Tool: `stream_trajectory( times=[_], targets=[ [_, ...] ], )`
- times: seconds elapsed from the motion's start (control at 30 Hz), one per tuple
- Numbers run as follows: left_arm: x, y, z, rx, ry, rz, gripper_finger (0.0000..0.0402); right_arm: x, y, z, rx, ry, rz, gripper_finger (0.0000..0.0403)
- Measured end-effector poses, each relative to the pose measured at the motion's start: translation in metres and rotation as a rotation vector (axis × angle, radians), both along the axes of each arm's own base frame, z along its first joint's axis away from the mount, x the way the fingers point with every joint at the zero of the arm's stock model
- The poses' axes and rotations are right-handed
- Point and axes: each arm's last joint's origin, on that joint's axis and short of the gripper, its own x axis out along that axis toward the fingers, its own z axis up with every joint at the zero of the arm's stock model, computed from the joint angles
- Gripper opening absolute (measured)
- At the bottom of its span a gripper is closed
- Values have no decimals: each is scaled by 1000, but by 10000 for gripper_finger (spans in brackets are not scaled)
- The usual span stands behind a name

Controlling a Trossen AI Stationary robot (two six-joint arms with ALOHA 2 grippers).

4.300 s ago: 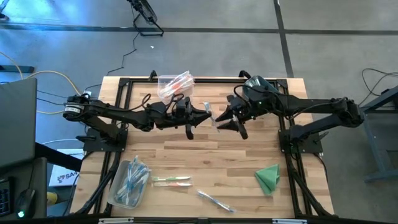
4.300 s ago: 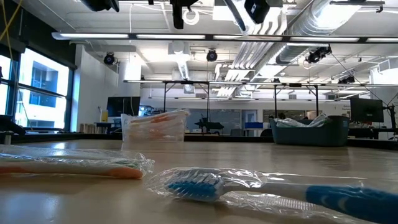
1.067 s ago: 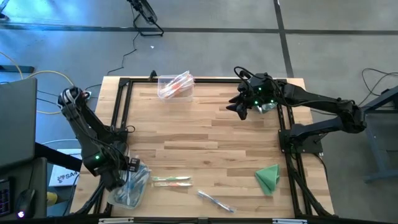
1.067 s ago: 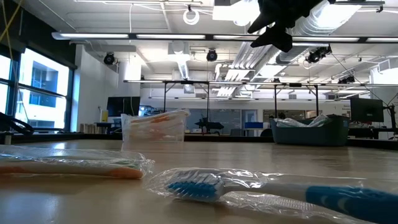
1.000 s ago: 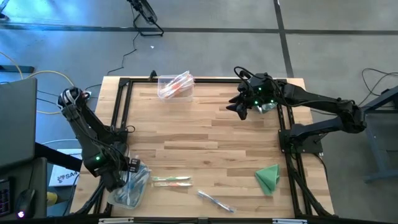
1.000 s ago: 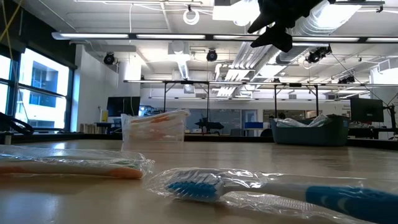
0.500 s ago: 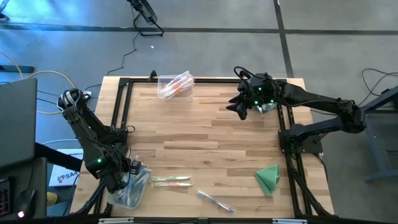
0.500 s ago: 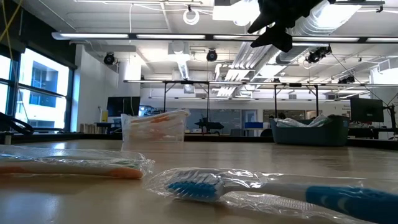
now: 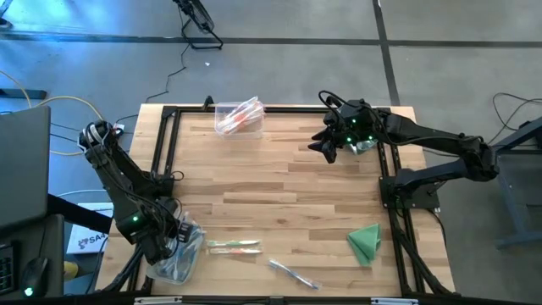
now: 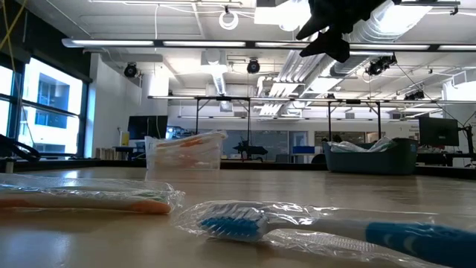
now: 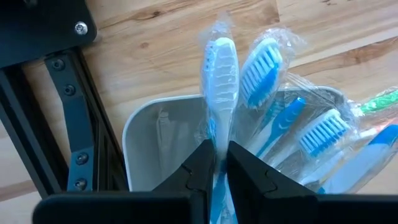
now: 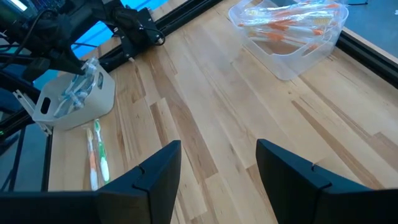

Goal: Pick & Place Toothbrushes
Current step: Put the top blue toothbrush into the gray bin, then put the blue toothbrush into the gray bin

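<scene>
A clear bin (image 9: 179, 261) at the table's near left corner holds several wrapped blue toothbrushes (image 11: 311, 134). My left gripper (image 9: 172, 235) points down into it, its fingers close together on a wrapped whitish-blue toothbrush (image 11: 221, 68). A second clear bin (image 9: 237, 116) with orange toothbrushes stands at the far edge. An orange and a green toothbrush (image 9: 233, 246) lie side by side on the table right of the near bin. A blue one (image 9: 292, 273) lies by the near edge. My right gripper (image 9: 318, 146) hangs open in the air at the far right. My left gripper has the wrapped toothbrush's neck (image 11: 219, 138), just below the head, between its two fingers (image 11: 198, 163). The fingers come from above, pointing down into the bin. The brush's head lies against the bin's rim (image 11: 149, 107); the handle is hidden behind the fingers.
A folded green cloth (image 9: 366, 241) lies at the near right. Black frame rails (image 9: 166, 152) run along the table's left, right and far sides. The bare wooden middle of the table (image 9: 288, 195) lies between the two bins.
My left gripper has moved from the table's middle down to the near bin. My right arm has moved a little toward the far right and down.
</scene>
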Motion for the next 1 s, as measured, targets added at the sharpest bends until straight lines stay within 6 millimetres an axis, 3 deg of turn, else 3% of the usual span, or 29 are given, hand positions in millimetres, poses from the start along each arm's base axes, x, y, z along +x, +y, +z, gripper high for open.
stream_trajectory(
  times=[0.5, 0.8, 1.0],
  targets=[
    [-1, 1, 0, 17, 8, -51, 39, 0, 0, 0, -1, 0, 1, 201],
    [-1, -1, 0, -30, 41, -32, 113, 0, 0, 0, -7, 1, 5, 201],
    [-3, 3, 7, -78, 5, -25, 123, 0, 0, 0, -22, 2, 16, 201]
  ],
)
